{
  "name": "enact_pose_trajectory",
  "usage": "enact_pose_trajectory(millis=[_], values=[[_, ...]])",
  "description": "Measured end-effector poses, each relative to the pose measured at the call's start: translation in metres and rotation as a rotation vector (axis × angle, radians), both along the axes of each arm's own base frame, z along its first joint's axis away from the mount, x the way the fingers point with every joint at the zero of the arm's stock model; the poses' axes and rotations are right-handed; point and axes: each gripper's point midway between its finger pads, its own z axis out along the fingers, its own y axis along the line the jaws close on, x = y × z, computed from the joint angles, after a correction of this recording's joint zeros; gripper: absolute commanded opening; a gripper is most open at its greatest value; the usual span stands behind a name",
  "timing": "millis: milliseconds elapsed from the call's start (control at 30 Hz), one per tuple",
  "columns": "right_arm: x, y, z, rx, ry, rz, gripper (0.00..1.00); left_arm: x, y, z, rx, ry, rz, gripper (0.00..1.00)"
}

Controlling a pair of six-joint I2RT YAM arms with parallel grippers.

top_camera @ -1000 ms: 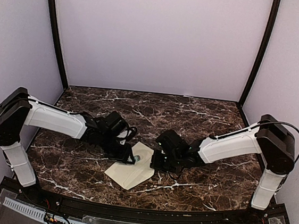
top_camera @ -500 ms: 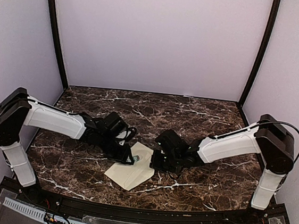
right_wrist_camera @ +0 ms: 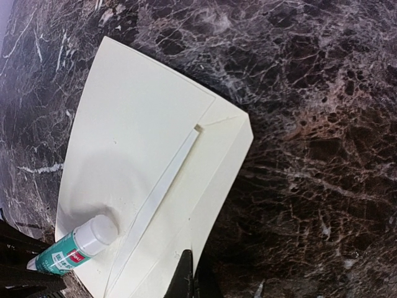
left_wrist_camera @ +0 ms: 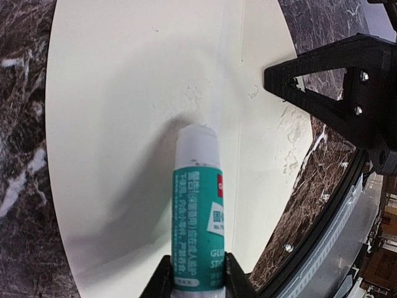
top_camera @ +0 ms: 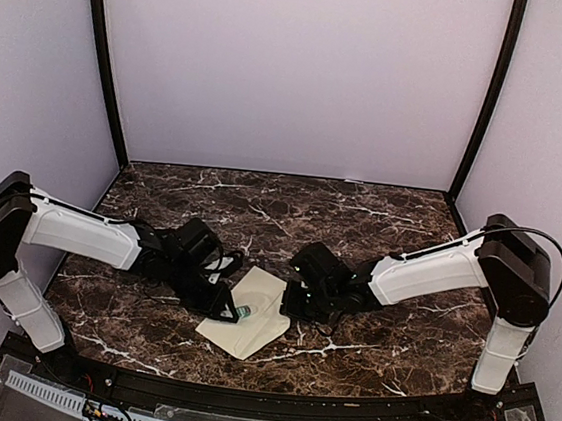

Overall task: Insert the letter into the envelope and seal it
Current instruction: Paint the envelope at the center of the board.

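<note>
The left tool is gripping a green-and-white glue stick by its lower body. The stick's white end is resting over the middle of the envelope, beside some dried-looking white smears. The cream envelope is lying flat on the dark marble tabletop, between the two tools. The right tool is sitting fully closed and pinching the envelope's flap, its tips meeting the envelope's edge opposite the glue stick.
</note>
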Motion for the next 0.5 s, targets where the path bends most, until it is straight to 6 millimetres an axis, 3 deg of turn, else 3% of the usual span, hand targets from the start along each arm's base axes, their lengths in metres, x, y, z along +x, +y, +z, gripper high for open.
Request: enact_pose_trajectory(millis=[500], values=[[0.0, 0.0, 0.0, -0.005, 0.003, 0.0, 0.0, -0.032, 0.024, 0.0, -0.005, 0.042, -0.036, 0.0]])
